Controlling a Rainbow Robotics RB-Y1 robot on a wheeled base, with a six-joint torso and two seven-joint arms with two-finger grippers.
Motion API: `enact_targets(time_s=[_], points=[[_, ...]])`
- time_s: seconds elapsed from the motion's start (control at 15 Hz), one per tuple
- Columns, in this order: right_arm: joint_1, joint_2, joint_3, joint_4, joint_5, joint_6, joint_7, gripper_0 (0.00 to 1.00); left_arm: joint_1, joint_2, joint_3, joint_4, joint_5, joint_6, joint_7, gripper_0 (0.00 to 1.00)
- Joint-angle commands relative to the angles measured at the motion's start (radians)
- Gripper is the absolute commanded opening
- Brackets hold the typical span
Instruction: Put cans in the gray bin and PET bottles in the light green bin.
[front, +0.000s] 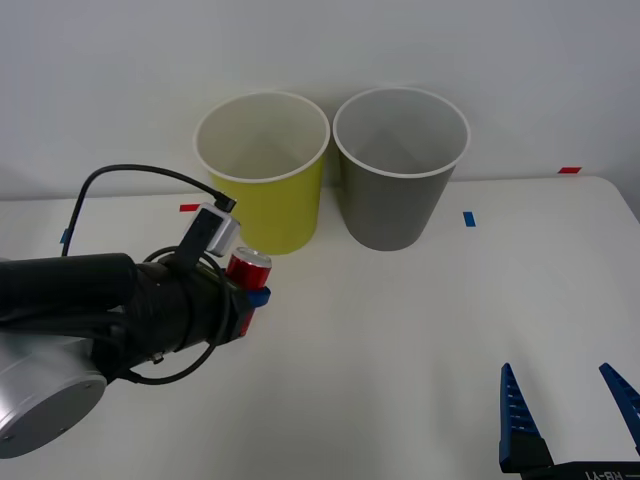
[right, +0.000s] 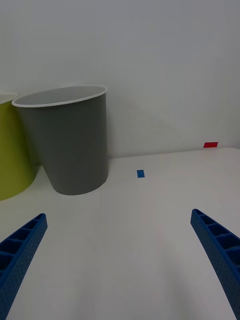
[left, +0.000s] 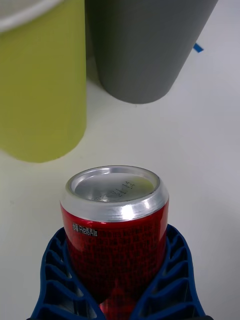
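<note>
Bins first, biggest things on the white table (front: 420, 330): light green bin (front: 264, 170) and gray bin (front: 400, 166) standing upright side by side at the back, rims nearly touching, both looking empty from above. Then the can (front: 249, 266), small, shiny red with silver ends, upright in the left gripper (front: 252, 298), just in front of the light green bin and well left of the gray one. Probably light and thin-walled (dents easily if squeezed hard), smooth and a bit slippery on the painted side, stiffest near the rims, so mid-body with gentle pressure seems the sane place to hold. Looks that way in the left wrist view too: blue ribbed fingers (left: 55, 270) wrapped around the lower half of the body from both sides, flexing to its curve, silver top sticking up clear above them. It's lifted, not sitting on the table. Right gripper (front: 570, 410) parked above the table at the near right edge, fingers spread wide apart, holding nothing, well away from the can. Gray bin is the target, so a carry to the right past the green rim seems next.
</note>
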Motion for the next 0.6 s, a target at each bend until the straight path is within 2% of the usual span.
enact_targets(time_s=[0.07,0.33,0.47,0.6], points=[[0.0,0.0,0.0,0.0,0.0,0.0,0.0,1.0,0.094,-0.029,0.18,-0.091,0.14,-0.039,-0.15,0.0],[0.0,0.0,0.0,0.0,0.0,0.0,0.0,1.0,0.1,-0.075,0.361,-0.15,0.287,-0.059,-0.265,0.0],[0.0,0.0,0.0,0.0,0.0,0.0,0.0,1.0,0.1,-0.112,0.43,-0.181,0.298,-0.059,-0.325,0.0],[0.0,0.0,0.0,0.0,0.0,0.0,0.0,1.0,0.101,-0.166,0.469,-0.181,0.299,-0.057,-0.319,0.0]])
